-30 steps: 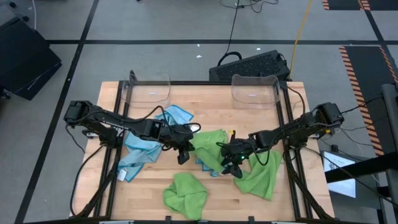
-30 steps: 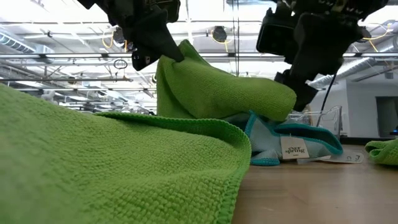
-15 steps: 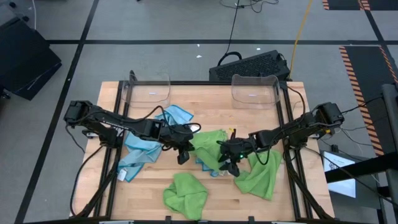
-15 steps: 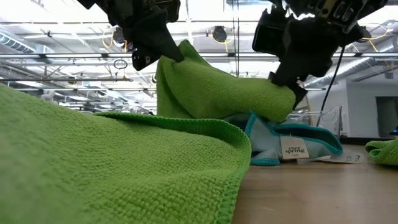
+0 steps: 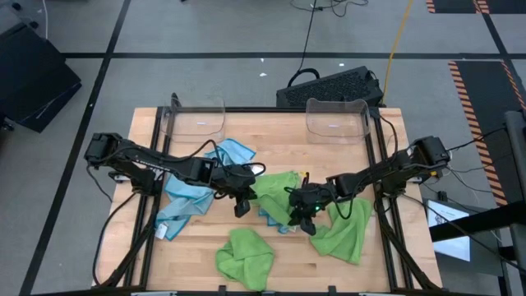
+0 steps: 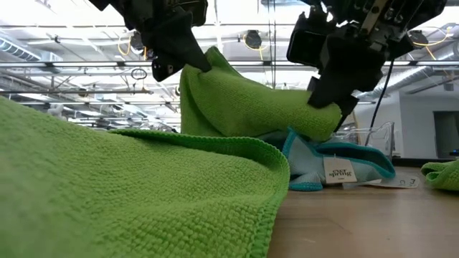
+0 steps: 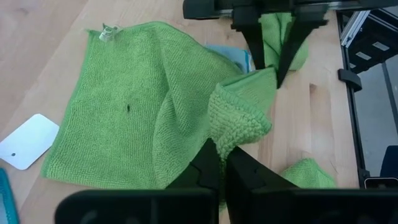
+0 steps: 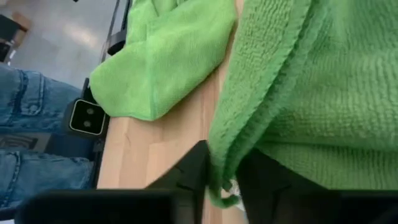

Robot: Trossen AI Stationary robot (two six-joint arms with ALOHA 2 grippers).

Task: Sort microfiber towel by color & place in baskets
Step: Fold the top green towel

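A green towel [image 5: 278,191] lies crumpled at the table's middle, partly on a blue towel [image 6: 337,161]. My left gripper [image 5: 241,200] is shut on its left end and my right gripper [image 5: 301,215] is closing on its right end. More blue towels [image 5: 191,196] lie at the left. A second green towel [image 5: 245,253] lies near the front edge and a third [image 5: 345,230] lies at the right. Two clear baskets [image 5: 196,120] [image 5: 335,120] stand at the far edge. My left gripper pinches a folded-over corner [image 7: 231,134] of the green towel between its two fingers, coming from the table's left and slanting down. That end is raised off the table [image 6: 195,72]; the rest slopes down to the right. My right gripper has the towel's hemmed edge [image 8: 225,140] between its two fingers, at the towel's right corner [image 7: 266,76]. It comes from the table's right, slanting down. That end sits a little above the blue towel [image 6: 315,115].
A white card [image 7: 25,142] lies on the wood beside the green towel. The front green towel fills the low view's foreground [image 6: 129,193]. A dark box [image 5: 333,86] stands behind the table. A person's legs in jeans [image 8: 31,93] show beyond the table's edge.
My right gripper has gone toward the table's left, up to the green towel's right end, and now has that end between its fingers. The towel and my left gripper have kept still.
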